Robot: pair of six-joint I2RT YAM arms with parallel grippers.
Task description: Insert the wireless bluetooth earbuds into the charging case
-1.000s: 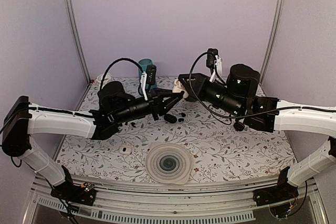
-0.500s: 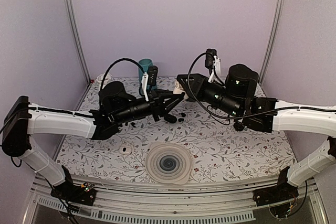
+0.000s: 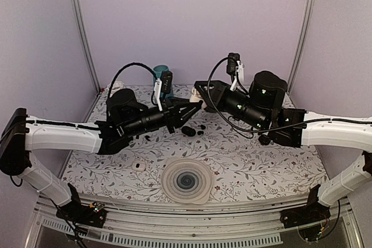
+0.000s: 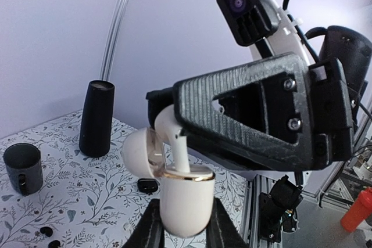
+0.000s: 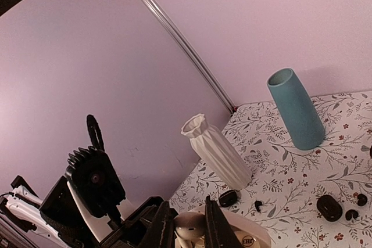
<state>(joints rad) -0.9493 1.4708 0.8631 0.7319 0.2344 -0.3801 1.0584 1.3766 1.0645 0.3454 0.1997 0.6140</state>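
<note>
Counting one white earbud and one open white case, both in the air — left gripper clamped tight on the case, right gripper pinched the earbud, stem dipped into the case. Left arm had barely moved since the earlier frame.

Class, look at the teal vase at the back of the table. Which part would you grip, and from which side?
Grip the teal vase across its upper body, below the open rim, coming in level from the near side of the table. It stands upright and seems to narrow upward, so jaws likely span it best there; the wall is close behind it.
</note>
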